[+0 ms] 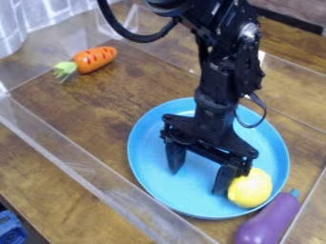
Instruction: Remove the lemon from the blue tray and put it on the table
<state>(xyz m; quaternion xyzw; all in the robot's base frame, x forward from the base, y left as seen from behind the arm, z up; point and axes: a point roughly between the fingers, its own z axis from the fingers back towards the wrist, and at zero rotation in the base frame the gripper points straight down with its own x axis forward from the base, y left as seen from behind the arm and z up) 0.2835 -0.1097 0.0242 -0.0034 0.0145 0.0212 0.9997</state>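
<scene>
The yellow lemon (251,189) lies near the front right rim of the blue tray (149,143), which rests on the dark wood table (76,114). My black gripper (200,169) hangs straight down over the tray, open, its tips low above the tray floor. One finger (224,178) stands just left of the lemon, the other (174,158) further left. Nothing sits between the fingers. The lemon's left side is partly covered by the nearer finger.
An orange carrot (91,60) lies on the table at the back left. A purple eggplant (270,224) rests against the tray's front right edge. Clear acrylic walls (57,167) border the table along the front left and back.
</scene>
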